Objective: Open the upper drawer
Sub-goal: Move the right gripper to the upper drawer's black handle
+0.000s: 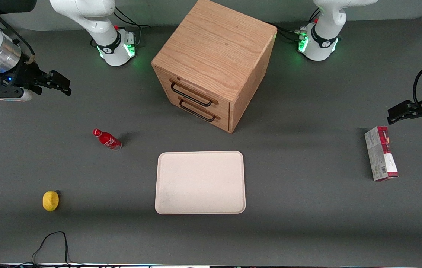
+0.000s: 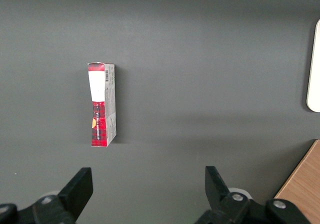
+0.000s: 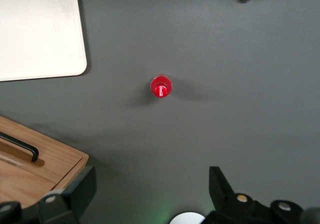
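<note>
**Upper drawer shut, hand high and well away**

At the working arm's end of the grey worktop point(image 1: 307, 223), the black two-finger hand point(image 1: 59, 84) hangs in the air, its fingers point(image 3: 80, 191) spread apart and holding nothing. It is well apart from the cabinet and looks down on the red bottle from above.

Nearest the front camera on that end lies a small yellow lemon-like fruit point(image 1: 50, 200). Farther from the camera stands a small red bottle with a red cap point(image 1: 107, 139), upright as far as the views let one judge.

Towards the middle, a flat cream rectangular tray with rounded corners point(image 1: 200, 182) lies on the worktop. Farther from the camera than the tray stands the boxy light oak cabinet point(image 1: 214, 52), turned at an angle. The upper drawer point(image 1: 195, 93), with its long black metal bar handle point(image 1: 191, 95), is closed, flush with the cabinet front. The matching lower drawer point(image 1: 200, 111) directly below it is also closed.

Toward the parked arm's end lies a red, white and grey carton point(image 1: 380, 153), well apart from the tray.
</note>
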